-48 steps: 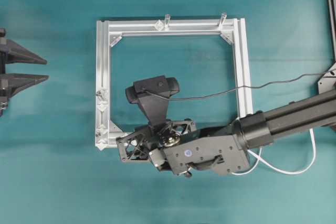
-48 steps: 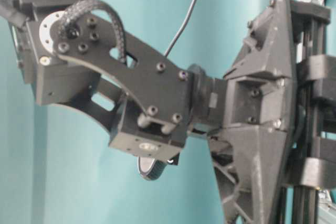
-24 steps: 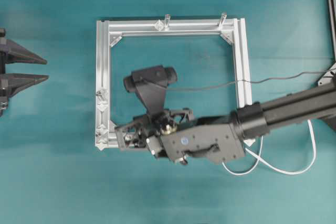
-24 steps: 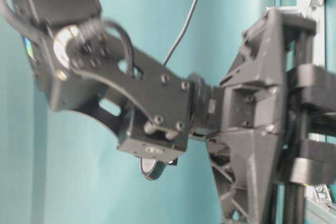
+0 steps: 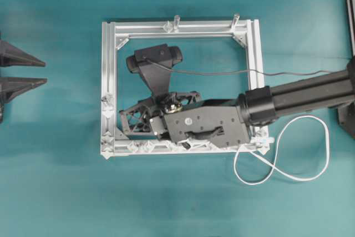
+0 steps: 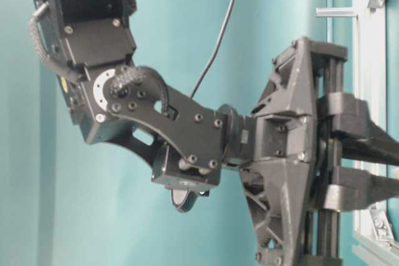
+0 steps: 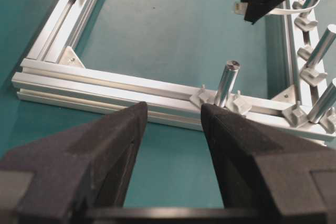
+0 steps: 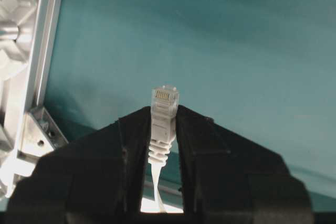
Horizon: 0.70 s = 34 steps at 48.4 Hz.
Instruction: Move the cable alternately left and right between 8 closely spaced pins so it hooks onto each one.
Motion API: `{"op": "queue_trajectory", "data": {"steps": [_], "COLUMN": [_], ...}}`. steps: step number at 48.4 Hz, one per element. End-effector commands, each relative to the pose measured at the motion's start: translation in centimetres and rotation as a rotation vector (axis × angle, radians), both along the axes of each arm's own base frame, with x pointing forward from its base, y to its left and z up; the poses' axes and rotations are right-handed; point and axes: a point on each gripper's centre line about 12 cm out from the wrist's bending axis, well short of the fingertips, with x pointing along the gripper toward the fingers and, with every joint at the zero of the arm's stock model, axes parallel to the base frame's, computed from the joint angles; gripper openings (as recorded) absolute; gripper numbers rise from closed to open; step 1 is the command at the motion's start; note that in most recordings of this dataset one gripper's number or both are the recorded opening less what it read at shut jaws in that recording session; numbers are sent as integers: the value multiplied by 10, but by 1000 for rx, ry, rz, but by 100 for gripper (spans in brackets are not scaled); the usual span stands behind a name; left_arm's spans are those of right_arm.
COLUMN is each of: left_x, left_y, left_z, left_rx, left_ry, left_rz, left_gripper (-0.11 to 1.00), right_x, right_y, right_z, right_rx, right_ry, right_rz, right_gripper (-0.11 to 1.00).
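Movement is carrying the right pincer [image 8: 164, 129], clamping the thin white cable's [image 5: 288, 175] plug, toward twelve o'clock over the silver aluminium frame [image 5: 108, 81], nearing its tiny pins [image 5: 107, 105]; left pincer [image 7: 173, 129] is gaping wide.

The right arm reaches in from 3 o'clock toward 9, forearm low and nearly level, its wrist rolled on its side. The right hand [image 8: 163, 129] is clamped on a plug [image 8: 164, 109]. The left hand [image 7: 173, 129] sits at 9 o'clock, fingers spread wide, holding nothing.
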Motion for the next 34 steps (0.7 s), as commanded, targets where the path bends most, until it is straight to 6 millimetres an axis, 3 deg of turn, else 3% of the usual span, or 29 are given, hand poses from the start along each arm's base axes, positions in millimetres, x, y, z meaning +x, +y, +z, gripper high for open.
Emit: {"op": "queue_trajectory", "data": {"steps": [1,16,34], "left_x": [1,1,1], "left_y": [0,0,0], "left_z": [4,4,4], "left_rx": [-3,-1,-1], "left_ry": [-10,-9,-9], "left_rz": [0,0,0], "left_gripper": [57,57,57], "right_x": [4,18,48], "right_y": [-2,-6,-6], "right_z": [16,19,20], "right_rx": [4,25,21], "right_ry": [-52,-132,-179], "right_rz": [8,22,40], "right_gripper": [19,19,19]}}
